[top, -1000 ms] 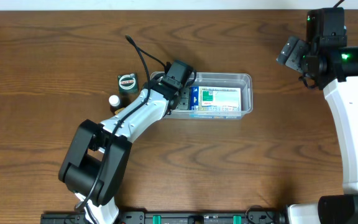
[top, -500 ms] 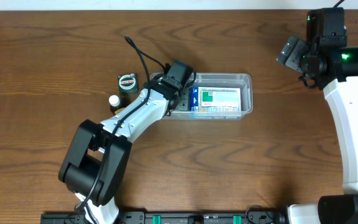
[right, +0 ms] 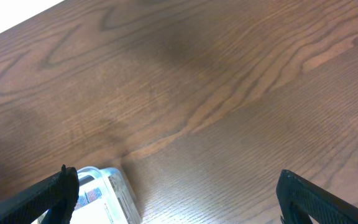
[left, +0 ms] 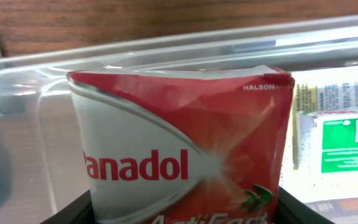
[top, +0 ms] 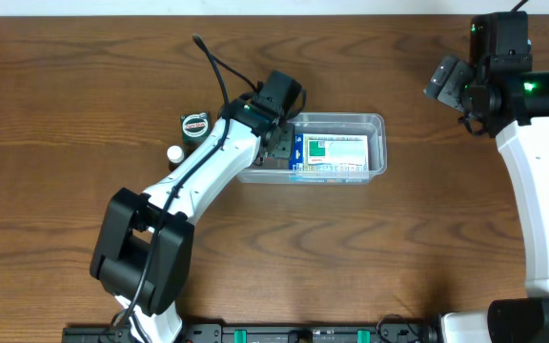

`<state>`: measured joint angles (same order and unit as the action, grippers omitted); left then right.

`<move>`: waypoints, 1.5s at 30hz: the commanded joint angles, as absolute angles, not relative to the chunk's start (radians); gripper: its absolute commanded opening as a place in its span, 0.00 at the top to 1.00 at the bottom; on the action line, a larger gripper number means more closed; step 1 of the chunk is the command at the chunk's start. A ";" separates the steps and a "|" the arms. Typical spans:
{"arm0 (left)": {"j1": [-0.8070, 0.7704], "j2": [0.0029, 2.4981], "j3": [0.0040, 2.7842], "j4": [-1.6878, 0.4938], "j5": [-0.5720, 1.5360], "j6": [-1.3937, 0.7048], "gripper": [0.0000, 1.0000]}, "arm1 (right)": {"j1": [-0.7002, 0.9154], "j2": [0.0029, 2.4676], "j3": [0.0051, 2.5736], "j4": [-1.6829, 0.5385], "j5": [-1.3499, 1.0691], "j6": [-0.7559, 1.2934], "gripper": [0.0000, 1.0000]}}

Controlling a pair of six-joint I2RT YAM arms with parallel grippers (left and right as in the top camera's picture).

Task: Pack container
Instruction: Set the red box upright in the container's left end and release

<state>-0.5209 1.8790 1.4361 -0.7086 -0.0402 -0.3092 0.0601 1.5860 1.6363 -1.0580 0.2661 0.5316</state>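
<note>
Space is dictating the hold: I am clamping the left pincer [top: 276, 145] on the red box [left: 185, 143], upright, at the bare left end of the container [top: 376, 121], midway on the surface [top: 74, 76], because a mostly white box [top: 337, 149] is filling the rest, while the right pincer [right: 179, 194] is idling open, well apart.

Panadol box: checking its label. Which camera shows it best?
Left wrist: the Panadol box fills the frame, name readable. Overhead, the left arm covers it; right wrist shows only a corner of the tub.
</note>
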 commanded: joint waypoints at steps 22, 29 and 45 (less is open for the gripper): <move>-0.506 1.938 1.488 -0.856 0.072 -0.315 0.38 | 0.056 1.582 1.640 -1.059 0.281 0.518 0.01; -0.505 2.003 1.488 -0.833 0.073 -0.316 0.38 | 0.056 1.582 1.640 -1.059 0.281 0.518 0.01; -0.505 2.020 1.488 -0.781 0.072 -0.320 0.37 | 0.056 1.582 1.640 -1.059 0.281 0.518 0.01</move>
<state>-0.5083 2.0163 1.4708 -0.7803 0.0719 -0.3145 0.0601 1.5860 1.6363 -1.0580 0.2661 0.5297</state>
